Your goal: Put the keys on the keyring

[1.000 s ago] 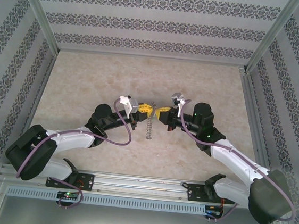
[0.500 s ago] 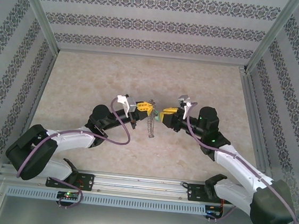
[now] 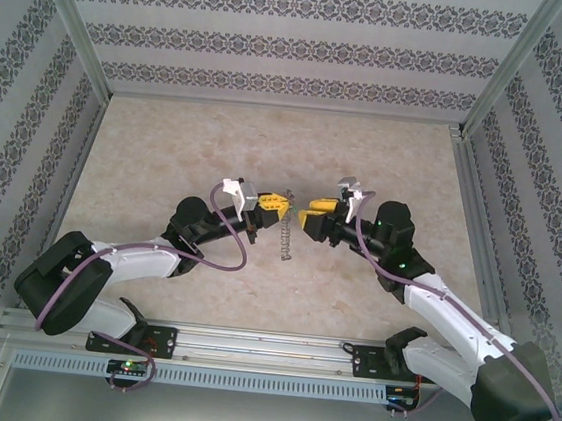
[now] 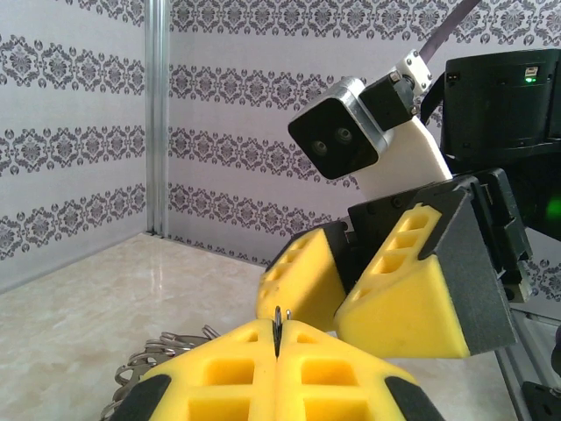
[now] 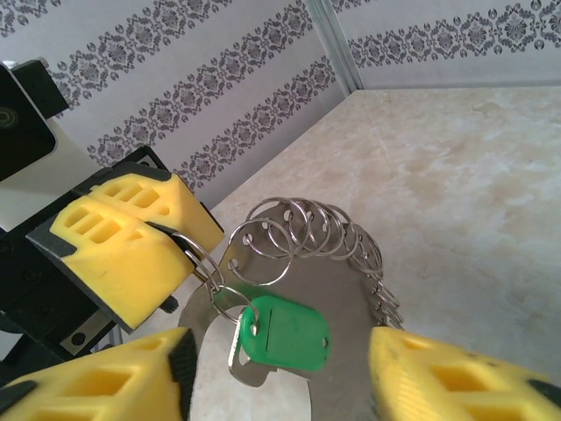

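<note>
Since the earlier top-cam frame, the right end effector (image 3: 310, 220) has been drawn back to the right and its fingers have been spread. The gap btwn it and the left end effector (image 3: 274, 202) is wider.

Top cam: both end effectors are held near mid-worktop (image 3: 168, 138), tips facing, apart. The keyring (image 3: 285, 239), a silver chain of linked rings, is seen hanging just below the left tips. Whether its lower end touches the worktop cannot be told.

Left wrist cam: the left end effector (image 4: 278, 346) is pressed together, w/ a thin metal ring pinched edge-on at the seam. More of the keyring (image 4: 162, 346) is seen low at left. The right end effector (image 4: 342, 298) is seen just ahead, fingers parted, nothing btwn them.

Right wrist cam: the right end effector (image 5: 285, 390) is spread wide & holds nothing. The left end effector (image 5: 180, 241) is clamped on one ring of the keyring (image 5: 316, 230), whose loops are arched away to the right. The green-headed key (image 5: 282, 331) is hung from a ring beside the pinched one, btwn the two yellow fingers but touched by neither.
</note>
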